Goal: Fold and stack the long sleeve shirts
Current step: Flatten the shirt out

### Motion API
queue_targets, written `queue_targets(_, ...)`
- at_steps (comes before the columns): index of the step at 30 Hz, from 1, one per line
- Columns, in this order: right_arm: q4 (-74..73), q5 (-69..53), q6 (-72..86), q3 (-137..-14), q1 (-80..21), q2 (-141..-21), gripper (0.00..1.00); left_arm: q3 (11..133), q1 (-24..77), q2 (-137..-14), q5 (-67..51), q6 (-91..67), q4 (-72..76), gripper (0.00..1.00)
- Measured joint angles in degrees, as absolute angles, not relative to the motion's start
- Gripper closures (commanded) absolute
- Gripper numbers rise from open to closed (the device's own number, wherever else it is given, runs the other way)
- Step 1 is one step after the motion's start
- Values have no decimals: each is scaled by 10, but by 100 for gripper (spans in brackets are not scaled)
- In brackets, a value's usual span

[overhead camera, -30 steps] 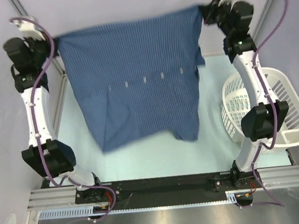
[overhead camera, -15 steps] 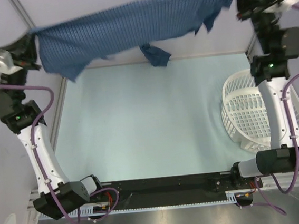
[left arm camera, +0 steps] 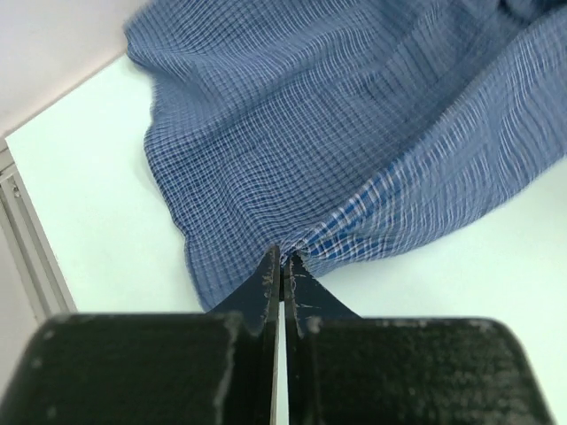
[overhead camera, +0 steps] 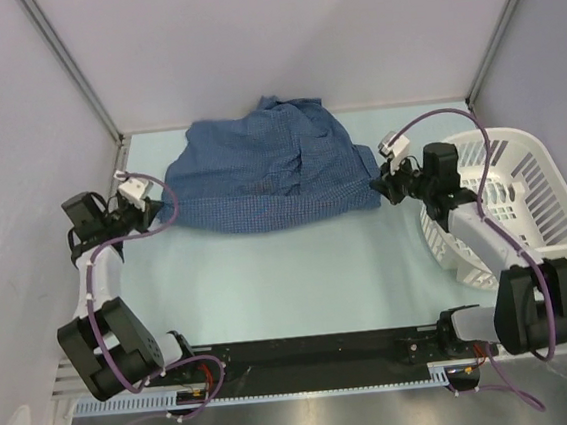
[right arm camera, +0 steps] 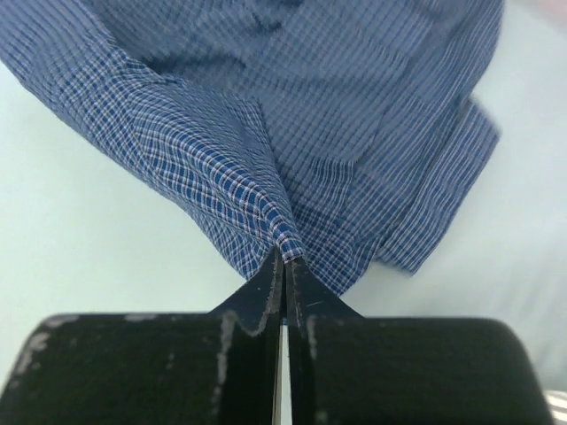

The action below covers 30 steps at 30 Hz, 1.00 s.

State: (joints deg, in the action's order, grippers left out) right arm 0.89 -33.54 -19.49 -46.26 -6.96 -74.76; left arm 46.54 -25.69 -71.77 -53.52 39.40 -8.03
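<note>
One blue checked shirt [overhead camera: 270,174] lies rumpled on the far half of the table [overhead camera: 299,271], between the two arms. The wrist cameras and the overhead one show the grip: the left gripper [left arm camera: 283,258] and the right gripper [right arm camera: 283,252] are each clamped tight on a pinch of its near edge. One white basket [overhead camera: 547,182] stands at the right, visible in full from overhead alone.

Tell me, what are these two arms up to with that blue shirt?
Two robot arms are handling a blue checked shirt that lies rumpled on the table. The left tool pinches its left edge and the right tool pinches its right edge, both above the table. A white laundry basket stands off to the right.
</note>
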Motion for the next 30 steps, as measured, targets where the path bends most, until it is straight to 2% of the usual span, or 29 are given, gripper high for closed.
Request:
queue_targets(15,-236,-356,-349,-532,-42,-606,100,557,-285,-687,-514,706,-412,100)
queue_targets(16,-248,-357,-361,-524,-47,-587,97,555,-291,-682,-514,727,-435,100)
queue_targets(17,-264,-356,-372,-512,-55,-566,90,550,-297,-674,-512,764,-463,99)
queue_targets(18,-279,-356,-381,-502,-62,-552,78,542,-301,-667,-507,801,-490,85)
queue_targets(19,-299,-355,-391,-488,-72,-536,45,526,-305,-656,-496,842,-519,73)
queue_targets(20,-321,-355,-403,-476,-83,-524,36,503,-308,-645,-483,886,-547,66)
queue_targets(21,-352,-354,-416,-463,-96,-514,32,480,-310,-635,-467,922,-578,61)
queue_targets(25,-465,-341,-462,-438,-123,-497,21,434,-327,-622,-422,1004,-685,53)
queue_targets(27,-495,-337,-466,-444,-117,-494,20,442,-331,-619,-419,1017,-715,44)
queue_targets(29,-503,-338,-460,-460,-112,-501,23,465,-331,-618,-425,1020,-736,41)
queue_targets(30,-502,-338,-453,-470,-112,-507,25,474,-331,-618,-428,1020,-740,33)
